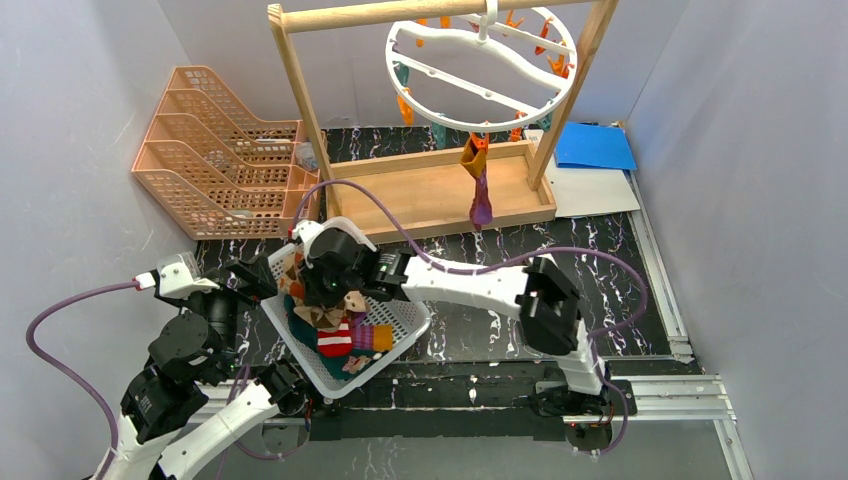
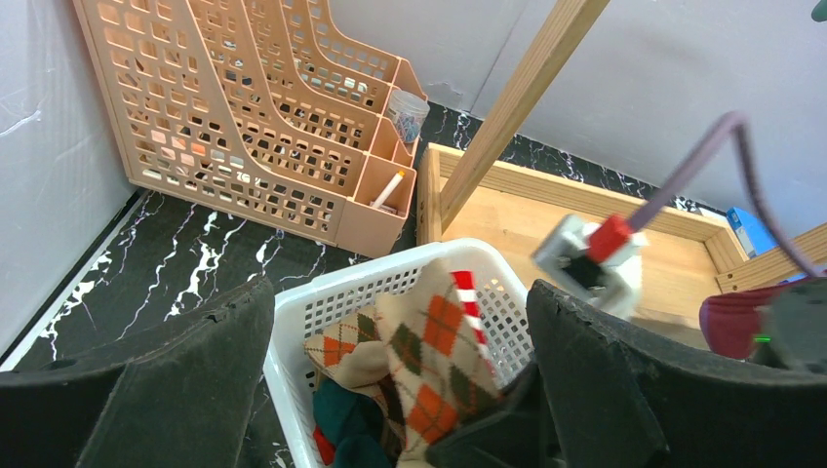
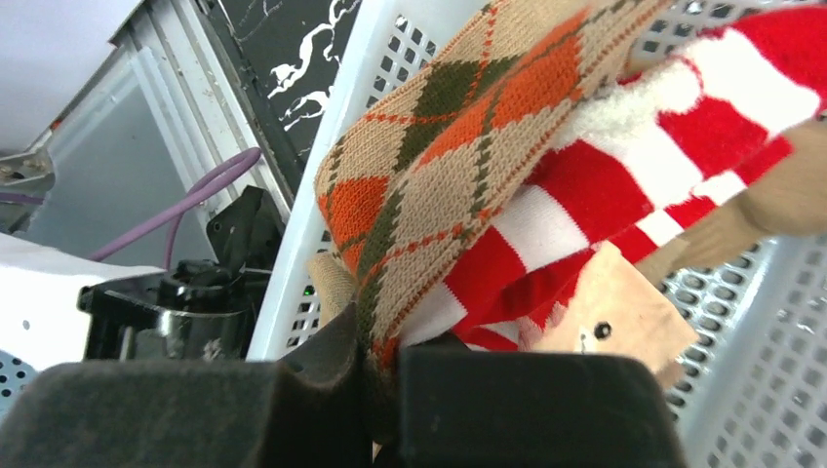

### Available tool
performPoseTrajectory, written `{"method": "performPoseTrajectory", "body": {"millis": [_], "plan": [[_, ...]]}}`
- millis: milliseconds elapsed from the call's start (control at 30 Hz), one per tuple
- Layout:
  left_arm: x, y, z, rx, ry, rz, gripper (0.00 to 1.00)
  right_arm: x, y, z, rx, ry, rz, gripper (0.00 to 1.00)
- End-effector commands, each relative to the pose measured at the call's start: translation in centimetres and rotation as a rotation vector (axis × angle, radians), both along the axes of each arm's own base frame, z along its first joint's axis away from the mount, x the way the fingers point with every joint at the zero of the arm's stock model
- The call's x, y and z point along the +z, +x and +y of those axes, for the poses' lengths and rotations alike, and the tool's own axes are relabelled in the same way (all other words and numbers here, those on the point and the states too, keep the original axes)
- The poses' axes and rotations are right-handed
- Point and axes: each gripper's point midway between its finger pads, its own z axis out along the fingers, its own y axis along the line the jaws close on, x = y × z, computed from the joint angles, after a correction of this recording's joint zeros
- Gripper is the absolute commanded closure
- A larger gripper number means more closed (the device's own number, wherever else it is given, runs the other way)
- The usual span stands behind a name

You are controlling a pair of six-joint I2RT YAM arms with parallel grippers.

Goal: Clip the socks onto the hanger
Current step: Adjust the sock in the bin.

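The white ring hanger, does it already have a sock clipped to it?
Yes, a maroon-purple sock hangs by its orange cuff from the near edge of the hanger.

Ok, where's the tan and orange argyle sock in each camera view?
Top external: tan and orange argyle sock left of centre, in the white mesh basket.
Left wrist: bottom centre.
Right wrist: centre, pinched by the right gripper.
Shared landmark: the basket.

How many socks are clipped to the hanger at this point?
1. A maroon sock hangs from an orange clip at the near rim of the hanger. The far rim is partly hidden, so another could be missed.
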Motion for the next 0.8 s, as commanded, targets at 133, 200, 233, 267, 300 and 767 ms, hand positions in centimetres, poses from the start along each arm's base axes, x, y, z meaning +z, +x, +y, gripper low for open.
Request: {"method": "performPoseTrajectory", "body": {"millis": [133,200,233,267,300,767], "plan": [[-0.2,0.0,0.3,0.023,-0.004,0.003,0.02,-0.6,2.1,2.3,-0.012,0.048,0.015,0.36],[-0.3,0.1,0.2,0.022,0.003,0.009,0.02,0.3,2.5,1.8,-0.042,0.051,-0.005,0.24],[-0.4,0.2,0.1,0.020,0.004,0.012,0.02,1.0,3.0,1.4,-0.068,0.052,-0.023,0.19],[-0.5,0.3,0.0,0.019,0.006,0.015,0.02,1.7,3.2,0.8,-0.087,0.054,-0.036,0.14],[-0.6,0.4,-0.2,0.018,0.010,0.018,0.02,2.1,3.4,0.1,-0.106,0.050,-0.047,0.12],[-1.7,1.4,-1.8,-0.016,0.015,0.032,0.02,-0.5,0.6,-9.9,-0.107,-0.056,-0.051,0.35]]}}
